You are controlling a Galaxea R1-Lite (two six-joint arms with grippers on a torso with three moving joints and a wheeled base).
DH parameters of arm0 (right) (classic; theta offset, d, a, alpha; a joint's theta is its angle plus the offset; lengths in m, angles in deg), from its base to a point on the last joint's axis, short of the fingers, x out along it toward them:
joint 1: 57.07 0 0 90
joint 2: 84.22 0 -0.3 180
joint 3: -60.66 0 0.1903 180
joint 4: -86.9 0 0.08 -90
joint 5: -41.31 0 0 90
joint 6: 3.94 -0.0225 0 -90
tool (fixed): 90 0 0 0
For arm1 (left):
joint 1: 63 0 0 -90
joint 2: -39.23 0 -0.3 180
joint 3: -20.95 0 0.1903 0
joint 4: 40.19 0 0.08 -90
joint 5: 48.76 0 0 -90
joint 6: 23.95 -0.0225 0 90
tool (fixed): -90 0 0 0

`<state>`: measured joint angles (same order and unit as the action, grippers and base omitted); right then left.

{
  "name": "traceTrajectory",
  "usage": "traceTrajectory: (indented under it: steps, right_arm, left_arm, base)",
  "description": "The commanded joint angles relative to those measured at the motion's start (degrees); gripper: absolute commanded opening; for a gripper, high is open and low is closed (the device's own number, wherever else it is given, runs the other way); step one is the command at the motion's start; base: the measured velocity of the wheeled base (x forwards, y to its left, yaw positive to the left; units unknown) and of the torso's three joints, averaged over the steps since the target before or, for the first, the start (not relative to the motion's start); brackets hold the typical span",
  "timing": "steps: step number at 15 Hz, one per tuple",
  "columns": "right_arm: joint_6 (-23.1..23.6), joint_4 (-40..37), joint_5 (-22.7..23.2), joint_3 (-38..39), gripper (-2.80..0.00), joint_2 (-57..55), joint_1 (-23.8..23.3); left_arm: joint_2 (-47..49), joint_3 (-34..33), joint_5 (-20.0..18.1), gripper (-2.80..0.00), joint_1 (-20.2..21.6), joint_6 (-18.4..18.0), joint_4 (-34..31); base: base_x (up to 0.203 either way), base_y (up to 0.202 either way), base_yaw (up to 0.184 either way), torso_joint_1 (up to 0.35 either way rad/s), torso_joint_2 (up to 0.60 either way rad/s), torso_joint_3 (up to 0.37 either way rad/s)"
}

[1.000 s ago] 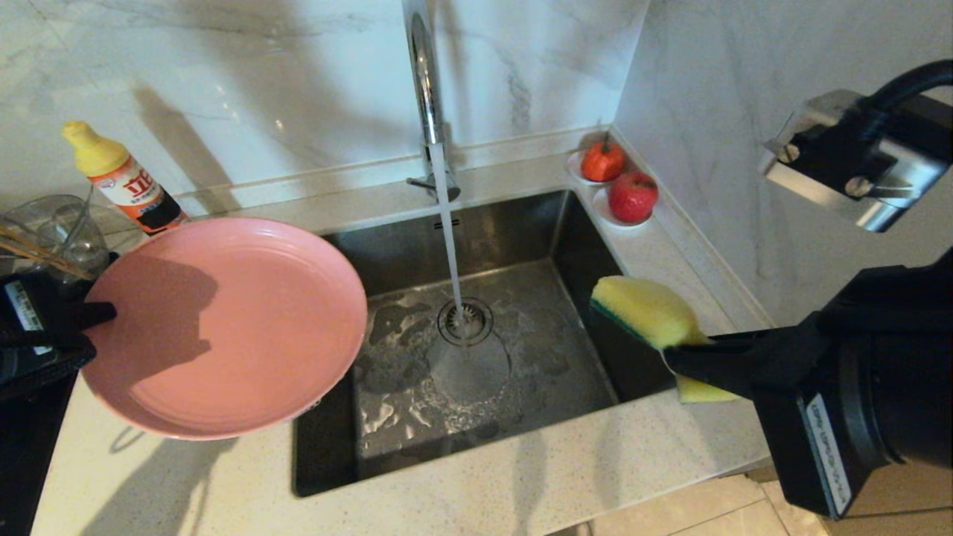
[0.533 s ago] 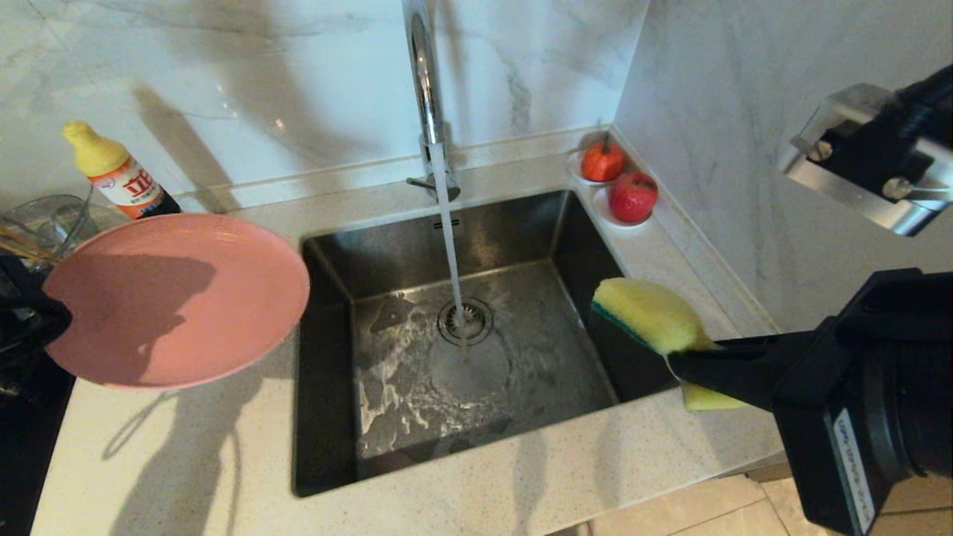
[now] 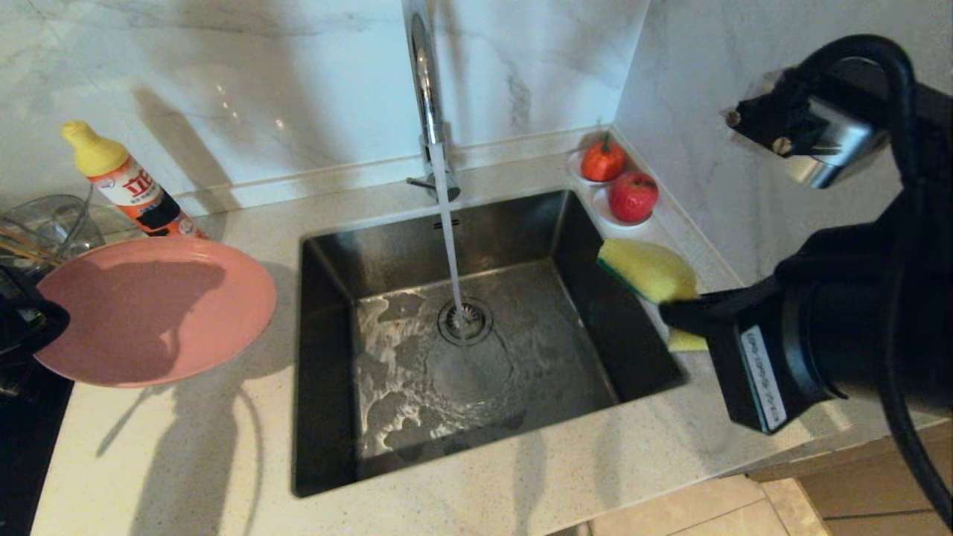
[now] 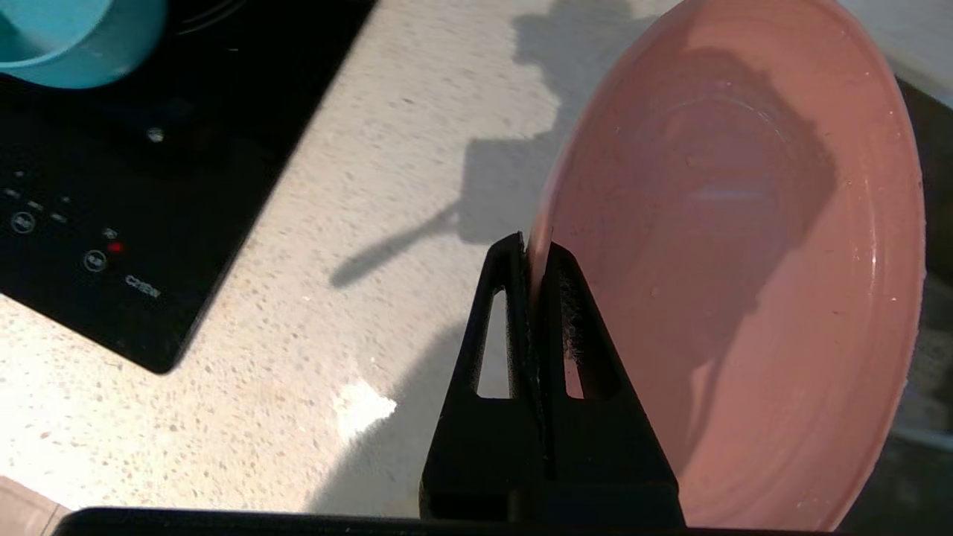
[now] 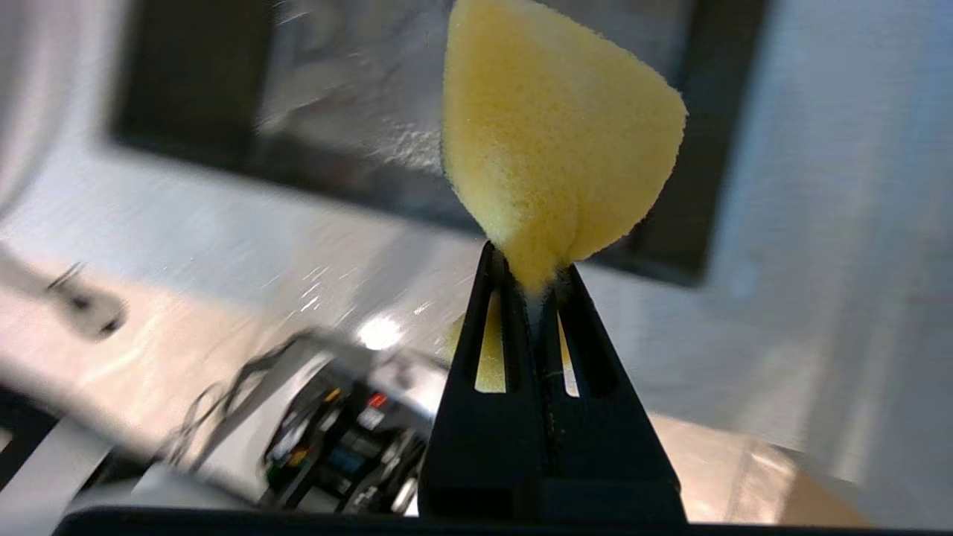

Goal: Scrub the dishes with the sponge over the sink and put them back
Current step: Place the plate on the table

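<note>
Far left: clear glass bowl [image 3: 52, 223] with thin wooden chopsticks [image 3: 26, 249] across it, yellow-capped detergent bottle [image 3: 123, 182] behind. Black cooktop [image 4: 112, 186] at the left edge of the surface [image 3: 186, 447]; teal-blue bowl [image 4: 74, 33] sits on it. Left hand [image 4: 532, 257] pinched shut on the near-left rim of the pink plate [image 3: 156, 309], which hangs over the surface left of the sink [image 3: 327, 372], clear of the basin. Centre: faucet [image 3: 426, 82] running, stream landing at the round drain [image 3: 465, 320], foam and water spread over the sink floor. Far right corner: two red fruits [image 3: 618, 182] on small white dishes. Right: right hand [image 5: 530, 279] clamped on the yellow sponge [image 3: 648, 268], squeezing it, above the sink's right rim.
</note>
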<state>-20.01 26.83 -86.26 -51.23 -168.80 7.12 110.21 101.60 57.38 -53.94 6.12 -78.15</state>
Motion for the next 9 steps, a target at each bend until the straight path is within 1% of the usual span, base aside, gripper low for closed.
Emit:
traceTrajectory:
  steps: [1,2,4,6,9]
  right_arm:
    - [-0.2,-0.2,-2.6,-2.2,-2.8,-3.3,-1.0]
    - [-0.2,-0.2,-2.9,-2.7,-2.8,-3.7,-1.1]
    - [-0.2,-0.2,-5.0,-3.7,-2.8,-4.9,-1.9]
    - [-0.3,-0.2,-5.2,-4.5,-2.8,-5.9,-2.1]
    - [-0.5,-0.2,-5.1,-4.6,-2.8,-7.3,-2.5]
  left_arm:
    - [2.5,-0.5,0.0,-2.8,1.4,0.2,1.0]
    - [3.1,-0.6,0.0,-2.8,2.0,0.1,2.0]
    - [4.3,-0.6,-0.1,-2.8,4.0,-0.3,2.8]
    - [6.2,-0.9,-0.5,-2.8,5.6,-0.9,4.4]
    - [9.4,-3.4,-1.9,-2.8,9.4,-4.0,8.3]
  base:
    - [0.0,0.0,0.0,0.0,0.0,0.0]
    - [0.0,0.0,0.0,0.0,0.0,0.0]
    - [0.0,0.0,0.0,0.0,0.0,0.0]
    - [0.0,0.0,0.0,0.0,0.0,0.0]
    - [0.0,0.0,0.0,0.0,0.0,0.0]
